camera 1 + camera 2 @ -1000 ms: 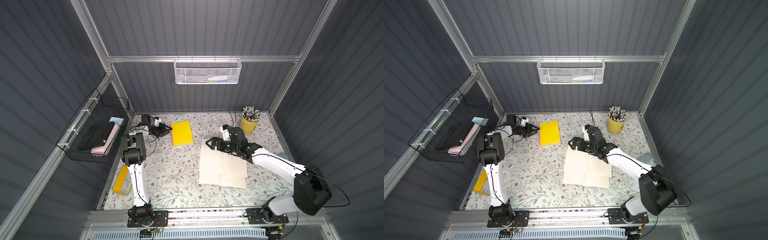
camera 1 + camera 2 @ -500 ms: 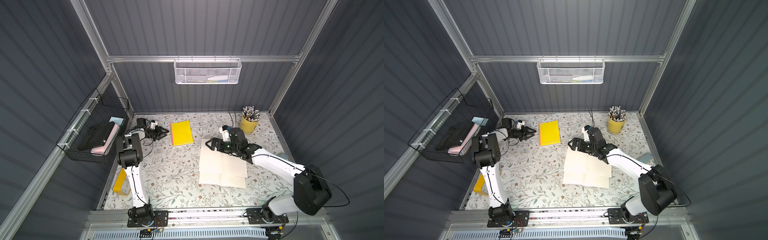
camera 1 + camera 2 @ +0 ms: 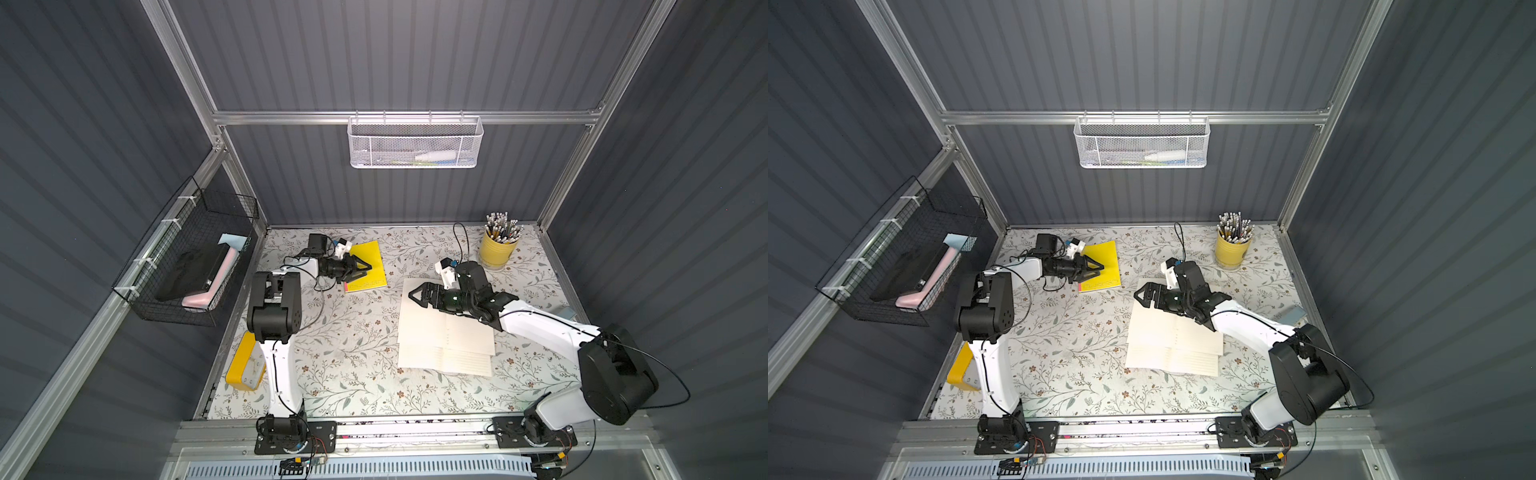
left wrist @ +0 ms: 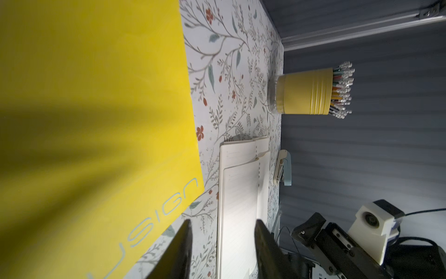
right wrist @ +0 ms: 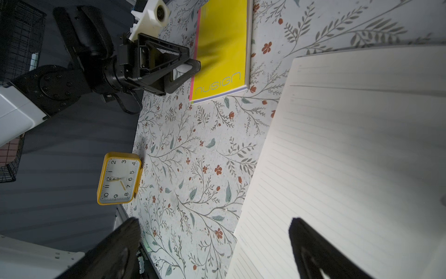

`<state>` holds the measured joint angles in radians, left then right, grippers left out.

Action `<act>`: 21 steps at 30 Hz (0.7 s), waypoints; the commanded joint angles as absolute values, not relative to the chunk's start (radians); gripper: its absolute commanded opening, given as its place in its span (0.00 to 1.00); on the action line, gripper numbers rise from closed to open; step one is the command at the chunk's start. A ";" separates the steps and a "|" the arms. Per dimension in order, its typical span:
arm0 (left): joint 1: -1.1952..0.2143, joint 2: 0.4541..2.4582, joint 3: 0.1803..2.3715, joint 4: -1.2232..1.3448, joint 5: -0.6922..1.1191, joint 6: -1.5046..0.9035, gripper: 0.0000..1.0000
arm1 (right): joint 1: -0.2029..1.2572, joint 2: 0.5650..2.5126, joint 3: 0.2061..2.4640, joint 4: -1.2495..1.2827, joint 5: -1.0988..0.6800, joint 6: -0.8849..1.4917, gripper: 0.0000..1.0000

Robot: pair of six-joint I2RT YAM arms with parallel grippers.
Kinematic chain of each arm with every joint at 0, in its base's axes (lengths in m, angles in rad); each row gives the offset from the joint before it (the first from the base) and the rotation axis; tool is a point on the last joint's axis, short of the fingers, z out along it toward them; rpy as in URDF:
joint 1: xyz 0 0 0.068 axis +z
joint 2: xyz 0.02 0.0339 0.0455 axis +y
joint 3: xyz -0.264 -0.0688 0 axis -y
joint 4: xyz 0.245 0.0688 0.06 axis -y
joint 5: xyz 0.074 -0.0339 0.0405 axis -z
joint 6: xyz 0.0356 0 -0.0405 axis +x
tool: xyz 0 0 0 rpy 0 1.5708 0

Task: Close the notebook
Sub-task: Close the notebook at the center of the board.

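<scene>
The notebook (image 3: 440, 336) (image 3: 1169, 345) lies open on the floral table, right of centre, cream lined pages up (image 4: 237, 193) (image 5: 350, 145). My right gripper (image 3: 415, 296) (image 3: 1138, 294) (image 5: 213, 222) hovers over its far left corner, open, one finger over the page and one over the table, nothing between them. My left gripper (image 3: 368, 271) (image 3: 1100, 269) (image 4: 223, 223) is open and empty, low over the near left part of a closed yellow notebook (image 3: 372, 254) (image 3: 1108, 254) (image 4: 84, 96) (image 5: 222, 48) at the back left.
A yellow pencil cup (image 3: 496, 251) (image 4: 304, 93) stands at the back right. A yellow clock (image 3: 245, 365) (image 5: 118, 180) leans at the left edge. A stapler (image 3: 565, 311) (image 4: 283, 166) lies at the right edge. A black wire basket (image 3: 191, 270) hangs on the left wall.
My left gripper has swung right from the back left corner to above the yellow notebook. The right arm has moved slightly down; the open notebook has not moved.
</scene>
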<state>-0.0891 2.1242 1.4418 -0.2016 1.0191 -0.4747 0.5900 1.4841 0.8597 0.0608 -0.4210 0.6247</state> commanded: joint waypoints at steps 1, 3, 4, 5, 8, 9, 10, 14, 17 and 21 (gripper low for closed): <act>-0.115 2.013 1.391 -0.149 1.020 -0.518 0.42 | 0.590 1.440 0.803 0.074 -0.433 0.616 0.99; -0.145 1.975 1.353 -0.140 1.002 -0.521 0.42 | 0.588 1.411 0.765 0.073 -0.419 0.616 0.99; -0.164 1.954 1.331 -0.132 0.990 -0.522 0.42 | 0.589 1.392 0.742 0.067 -0.404 0.619 0.99; -0.183 1.933 1.307 -0.124 0.977 -0.524 0.42 | 0.587 1.373 0.717 0.063 -0.390 0.630 0.99; -0.239 1.863 1.203 -0.078 0.925 -0.549 0.42 | 0.573 1.308 0.650 0.056 -0.384 0.644 0.99; -0.254 1.838 1.173 -0.056 0.906 -0.562 0.43 | 0.570 1.287 0.632 0.052 -0.380 0.647 0.99; -0.270 1.811 1.137 -0.030 0.881 -0.584 0.43 | 0.565 1.261 0.613 0.045 -0.372 0.651 0.99; -0.330 1.703 0.977 0.111 0.788 -0.687 0.44 | 0.544 1.164 0.555 0.013 -0.357 0.657 0.99; -0.387 1.647 0.877 0.210 0.714 -0.755 0.45 | 0.537 1.129 0.524 -0.005 -0.354 0.673 0.99; -0.477 1.575 0.782 0.282 0.586 -0.809 0.45 | 0.533 1.110 0.493 -0.052 -0.357 0.689 0.99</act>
<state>-0.4351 1.6409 0.8261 0.1745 0.7147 -0.7383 0.5362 1.1225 0.5167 0.0132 -0.3691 0.6697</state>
